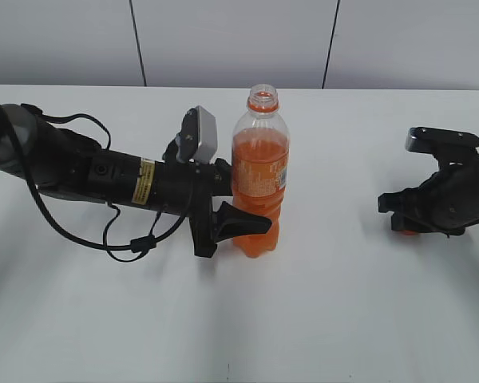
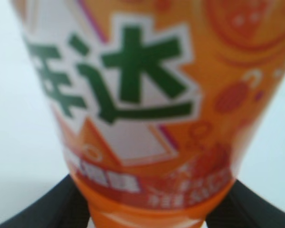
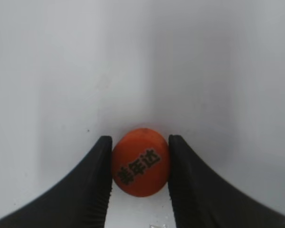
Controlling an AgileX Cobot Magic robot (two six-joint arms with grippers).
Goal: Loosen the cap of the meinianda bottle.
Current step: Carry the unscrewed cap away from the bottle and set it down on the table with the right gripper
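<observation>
The meinianda bottle (image 1: 259, 171) stands upright mid-table, filled with orange drink, its neck open with no cap on it. My left gripper (image 1: 250, 221) is shut on the bottle's waisted lower body; the left wrist view shows the label (image 2: 142, 95) filling the frame with a black finger at each lower corner (image 2: 147, 216). My right gripper (image 1: 405, 224) is low over the table at the right, shut on the small orange cap (image 3: 140, 161), which shows dark lettering on top. In the exterior view the cap (image 1: 407, 232) peeks out orange under the fingers.
The white table (image 1: 343, 303) runs to a grey panelled wall at the back. The left arm and its looping cable (image 1: 128, 239) lie across the left half. Nothing else stands on the table.
</observation>
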